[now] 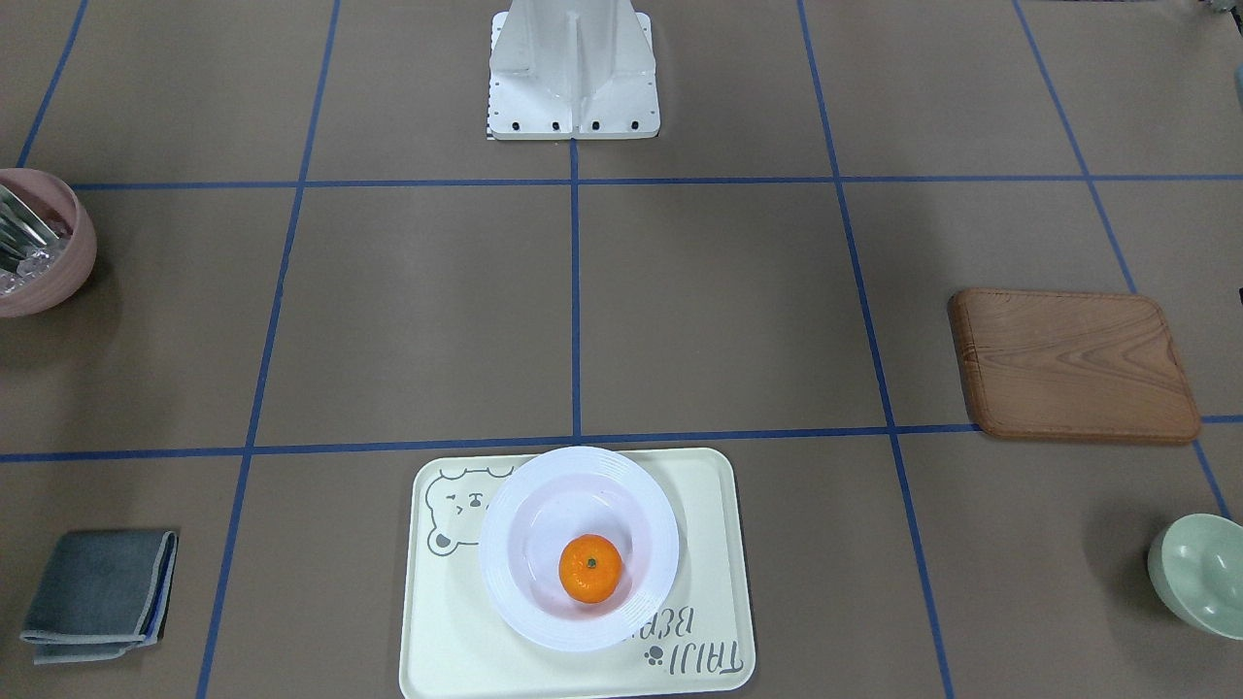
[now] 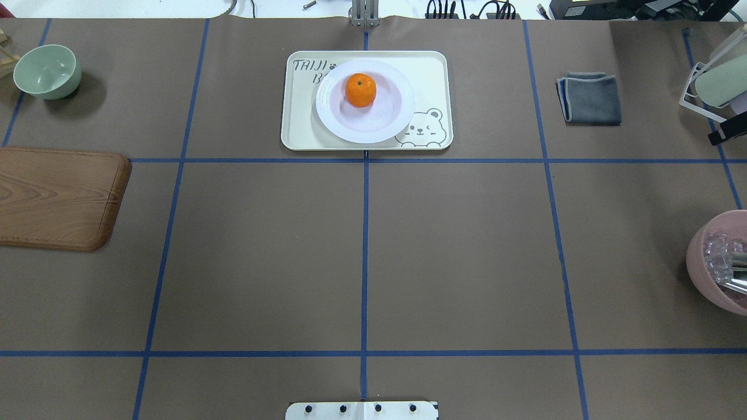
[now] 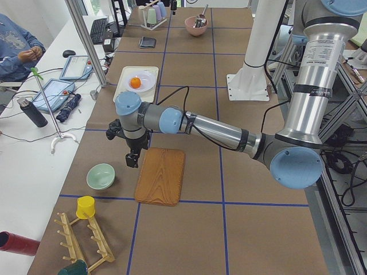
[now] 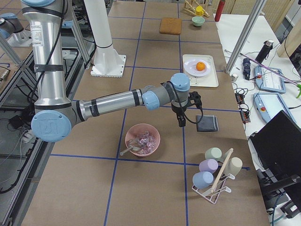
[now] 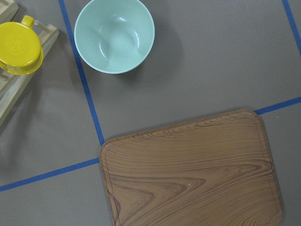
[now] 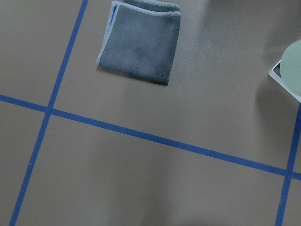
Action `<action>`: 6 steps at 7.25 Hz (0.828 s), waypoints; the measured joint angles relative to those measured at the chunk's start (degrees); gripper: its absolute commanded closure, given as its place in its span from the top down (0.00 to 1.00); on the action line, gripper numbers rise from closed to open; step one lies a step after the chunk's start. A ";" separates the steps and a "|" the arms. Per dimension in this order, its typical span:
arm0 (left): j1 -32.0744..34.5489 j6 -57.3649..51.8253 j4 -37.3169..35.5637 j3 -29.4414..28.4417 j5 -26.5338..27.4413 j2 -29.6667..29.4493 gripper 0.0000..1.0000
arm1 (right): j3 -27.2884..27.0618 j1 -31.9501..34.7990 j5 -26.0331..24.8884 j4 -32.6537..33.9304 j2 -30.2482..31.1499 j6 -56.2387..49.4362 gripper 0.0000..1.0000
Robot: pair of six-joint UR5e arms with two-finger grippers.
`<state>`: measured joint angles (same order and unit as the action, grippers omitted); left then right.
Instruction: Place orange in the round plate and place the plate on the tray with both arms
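The orange (image 1: 590, 568) (image 2: 360, 90) lies in the round plate (image 1: 500, 568) (image 2: 334, 116), a glossy white plate with a ridged rim. The plate rests on the cream tray (image 1: 437, 641) (image 2: 432, 70), partly covering its bear face and lettering. My left gripper (image 3: 133, 161) hangs over the table between the green bowl and the wooden board, far from the tray. My right gripper (image 4: 181, 121) hangs near the grey cloth. Both grippers are open.
A wooden board (image 1: 1073, 364) and a pale green bowl (image 1: 1199, 573) lie on my left side. On my right side are a pink bowl (image 1: 39, 243) holding clear cubes and a metal utensil, a folded grey cloth (image 1: 97, 592) and a cup rack (image 4: 214, 174). A person (image 3: 17, 46) sits beyond the table.
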<state>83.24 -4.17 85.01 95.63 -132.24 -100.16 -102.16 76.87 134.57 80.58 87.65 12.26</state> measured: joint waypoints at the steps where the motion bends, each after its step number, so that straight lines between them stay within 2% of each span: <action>1: -0.01 0.37 0.44 -0.65 -0.07 -0.02 0.98 | -0.03 0.75 0.21 0.42 0.03 -0.29 1.00; 3: -0.01 1.39 0.59 -0.77 -0.12 -0.01 0.98 | -0.05 2.72 1.17 2.46 -0.06 -0.86 1.00; 6: -0.01 1.61 0.67 -0.57 -0.13 -0.06 0.98 | -0.02 4.84 1.44 7.65 -0.14 -7.71 1.00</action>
<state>83.23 -2.56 85.68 95.06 -132.36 -100.22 -102.17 81.71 136.02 88.23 87.52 4.55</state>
